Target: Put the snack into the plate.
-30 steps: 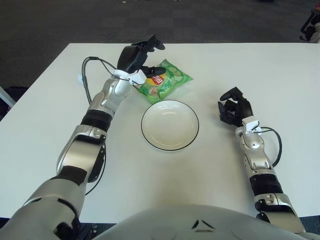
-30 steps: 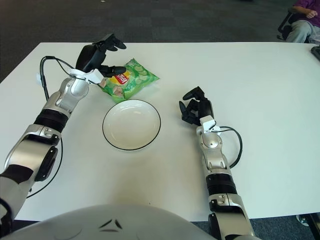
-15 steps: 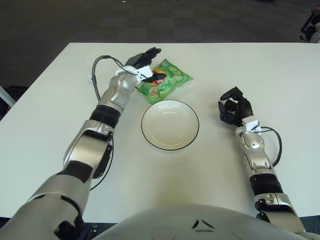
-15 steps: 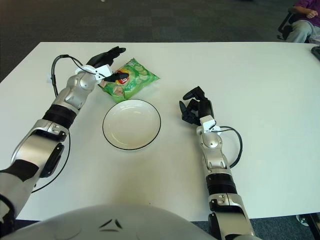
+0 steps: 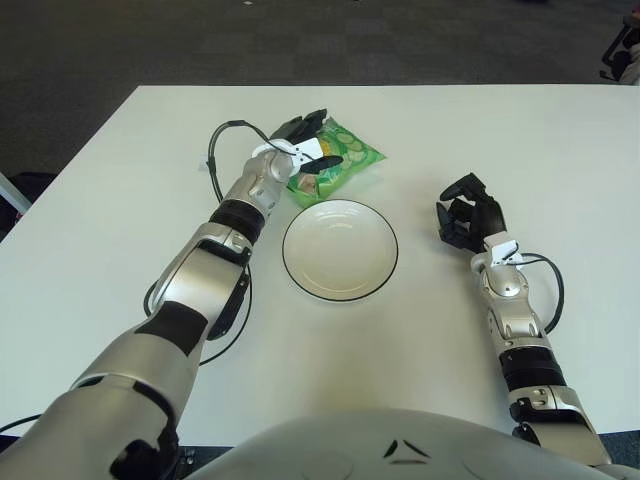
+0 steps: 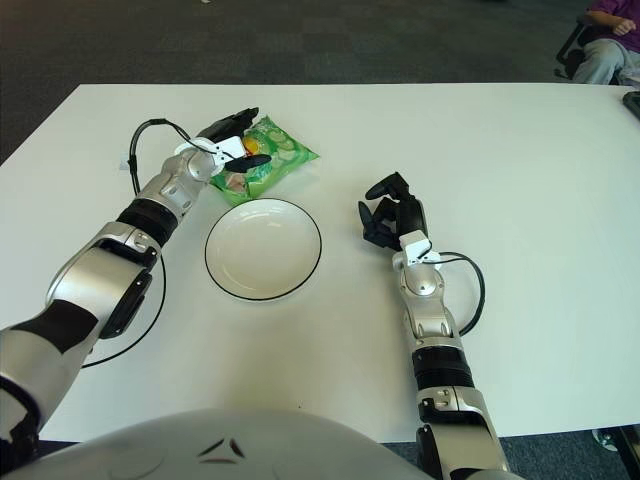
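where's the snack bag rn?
The green snack bag lies on the table, left of centre, just beyond the empty plate, with the left hand over its left end.

A white table (image 5: 120,210) fills most of both views, its far edge running straight across the upper part of the frame. Beyond it lies dark grey carpet tile flooring (image 5: 300,40), evenly lit. In the upper right corner of the right eye view, a seated person in a purple top (image 6: 612,30) shows at the frame's edge, on a chair (image 6: 572,45) whose dark base is partly visible.
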`<state>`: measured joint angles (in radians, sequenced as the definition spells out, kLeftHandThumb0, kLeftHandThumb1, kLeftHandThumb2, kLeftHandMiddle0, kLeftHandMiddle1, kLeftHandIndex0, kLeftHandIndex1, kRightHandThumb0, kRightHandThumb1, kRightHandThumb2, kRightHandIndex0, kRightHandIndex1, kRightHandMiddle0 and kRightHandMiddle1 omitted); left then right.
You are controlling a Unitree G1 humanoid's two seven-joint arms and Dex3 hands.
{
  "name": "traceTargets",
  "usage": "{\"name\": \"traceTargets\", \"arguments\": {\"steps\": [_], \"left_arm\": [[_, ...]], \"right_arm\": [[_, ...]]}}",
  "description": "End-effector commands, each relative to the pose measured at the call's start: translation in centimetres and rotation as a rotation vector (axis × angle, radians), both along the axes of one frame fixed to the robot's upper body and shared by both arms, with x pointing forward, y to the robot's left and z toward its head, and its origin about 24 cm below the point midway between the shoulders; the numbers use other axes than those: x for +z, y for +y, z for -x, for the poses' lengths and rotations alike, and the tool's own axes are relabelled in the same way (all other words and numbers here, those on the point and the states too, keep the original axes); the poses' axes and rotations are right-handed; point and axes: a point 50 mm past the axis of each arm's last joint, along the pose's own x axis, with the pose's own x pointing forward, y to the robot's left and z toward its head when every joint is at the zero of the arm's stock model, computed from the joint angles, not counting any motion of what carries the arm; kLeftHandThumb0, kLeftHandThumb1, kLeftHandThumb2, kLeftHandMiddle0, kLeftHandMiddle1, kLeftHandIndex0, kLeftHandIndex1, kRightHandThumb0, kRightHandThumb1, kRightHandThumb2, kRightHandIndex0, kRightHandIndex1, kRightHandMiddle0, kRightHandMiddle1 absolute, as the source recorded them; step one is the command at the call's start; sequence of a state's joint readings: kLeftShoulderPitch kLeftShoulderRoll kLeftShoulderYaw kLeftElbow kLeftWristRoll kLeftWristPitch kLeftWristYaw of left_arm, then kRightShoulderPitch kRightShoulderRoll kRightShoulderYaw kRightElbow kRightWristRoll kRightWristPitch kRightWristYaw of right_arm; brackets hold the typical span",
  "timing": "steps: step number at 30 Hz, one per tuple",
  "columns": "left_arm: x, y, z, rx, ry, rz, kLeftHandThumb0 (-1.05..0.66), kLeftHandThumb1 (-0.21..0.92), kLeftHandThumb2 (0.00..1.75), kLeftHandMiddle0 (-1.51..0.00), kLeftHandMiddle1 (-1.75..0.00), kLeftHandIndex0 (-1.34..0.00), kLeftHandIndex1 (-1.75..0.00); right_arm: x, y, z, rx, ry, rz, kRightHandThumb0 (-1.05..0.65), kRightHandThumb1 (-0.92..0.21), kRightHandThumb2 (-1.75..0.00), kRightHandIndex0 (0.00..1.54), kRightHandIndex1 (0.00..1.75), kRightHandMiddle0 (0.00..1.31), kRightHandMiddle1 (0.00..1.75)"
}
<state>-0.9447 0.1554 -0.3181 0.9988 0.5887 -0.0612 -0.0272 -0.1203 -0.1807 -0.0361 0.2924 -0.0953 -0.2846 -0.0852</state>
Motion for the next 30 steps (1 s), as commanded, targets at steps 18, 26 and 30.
{"name": "traceTargets", "arguments": {"steps": [18,26,30], "left_arm": [[-1.9,-0.9,0.3,0.04,0.014,-0.064,-1.05,0.92,0.43,0.0,0.0,0.0,0.0],[-2.7,-0.8,0.7,0.039,-0.024,-0.078,-1.05,0.92,0.35,0.0,0.0,0.0,0.0],[-2.7,-0.7,0.8,0.036,-0.043,-0.081,-1.05,0.92,0.33,0.0,0.0,0.0,0.0]], "right_arm": [[-2.7,-0.2,1.4,-0.021,0.161,0.026,-0.4,-0.63,-0.91,0.86,1.75,0.39,1.75],[-2.6,-0.2,1.5,-0.024,0.16,0.025,-0.4,-0.62,-0.91,0.86,1.75,0.39,1.75],[-2.6,-0.2,1.5,-0.025,0.159,0.025,-0.4,-0.62,-0.91,0.86,1.75,0.39,1.75]]}}
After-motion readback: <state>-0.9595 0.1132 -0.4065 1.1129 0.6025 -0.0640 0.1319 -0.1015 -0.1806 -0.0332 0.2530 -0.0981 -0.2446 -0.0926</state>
